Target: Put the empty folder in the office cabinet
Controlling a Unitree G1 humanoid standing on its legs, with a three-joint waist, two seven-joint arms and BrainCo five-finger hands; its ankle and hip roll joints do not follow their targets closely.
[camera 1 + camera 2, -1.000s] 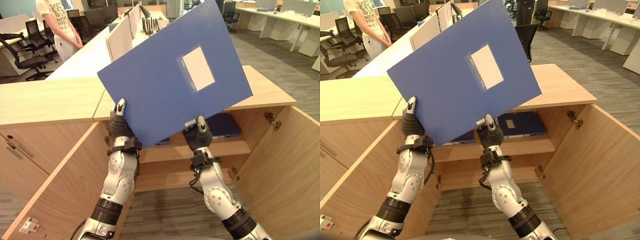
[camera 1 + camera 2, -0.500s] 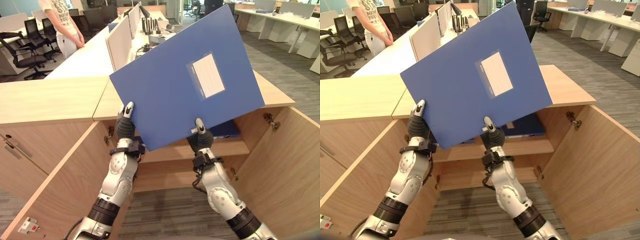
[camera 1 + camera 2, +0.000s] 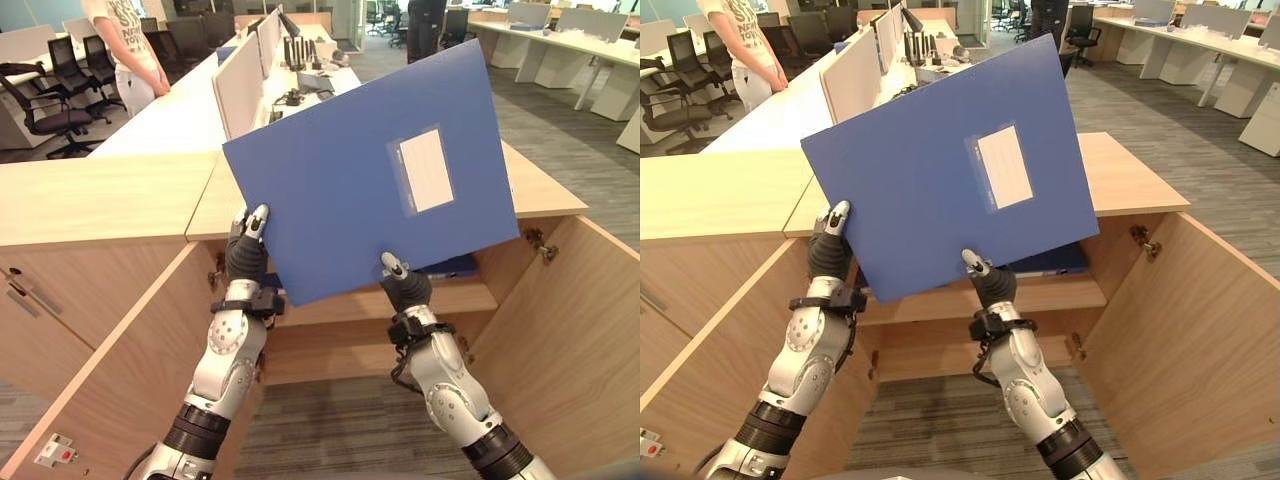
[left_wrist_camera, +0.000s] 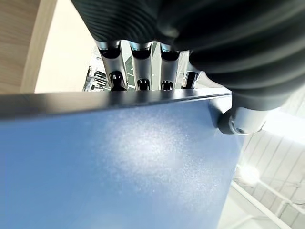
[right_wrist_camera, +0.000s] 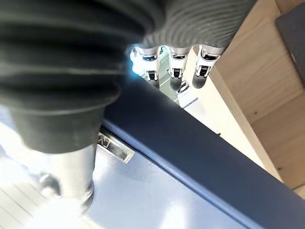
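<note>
I hold a large blue folder (image 3: 370, 180) with a white label tilted in the air above the open cabinet. My left hand (image 3: 245, 262) pinches its lower left edge and my right hand (image 3: 405, 290) is open around its lower edge further right. In the left wrist view the fingers (image 4: 138, 71) lie behind the folder (image 4: 119, 162) with the thumb (image 4: 238, 121) on its face. In the right wrist view the fingers (image 5: 174, 67) reach over the folder's dark edge (image 5: 190, 157). The cabinet's upper shelf (image 3: 340, 305) lies just below the folder.
Another blue folder (image 3: 455, 266) lies on the shelf at the right. The cabinet doors stand open, one at the left (image 3: 110, 370) and one at the right (image 3: 570, 330). A person (image 3: 130, 50) stands by office chairs (image 3: 50, 90) at the back left.
The folder has come down a little and shifted right, toward the cabinet opening, with both hands still on its lower edge. The right hand has sunk slightly.
</note>
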